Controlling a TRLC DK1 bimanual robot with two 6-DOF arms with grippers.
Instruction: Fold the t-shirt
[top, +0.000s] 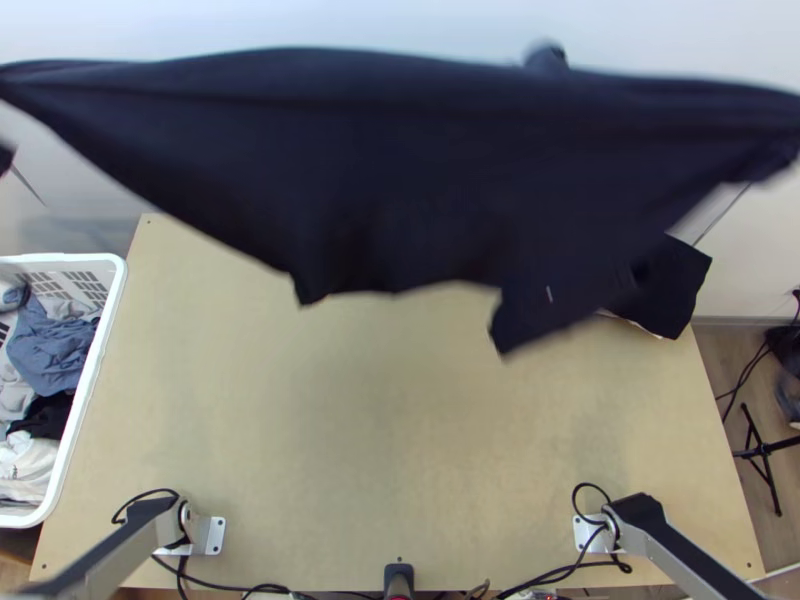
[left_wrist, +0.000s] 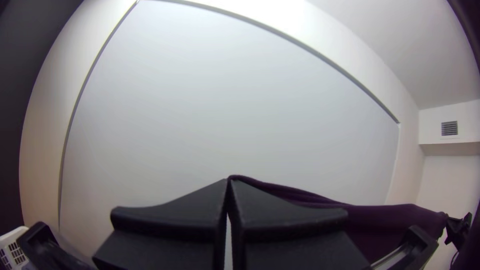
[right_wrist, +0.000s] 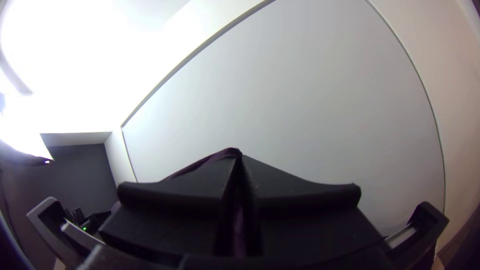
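T-shirt (top: 400, 170) | stretched aloft (lower edge uneven) | left gripper (left_wrist: 229, 182), right gripper (right_wrist: 241, 157): both clamped on it

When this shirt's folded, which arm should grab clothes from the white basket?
Probably left: the basket stands on that arm's side of the table. But the left claw is pinching the shirt, so it must let go first.

White basket (top: 84, 400) of jumbled clothes (top: 50, 350), black floor stand (top: 764, 450), wall vent (left_wrist: 449, 128)
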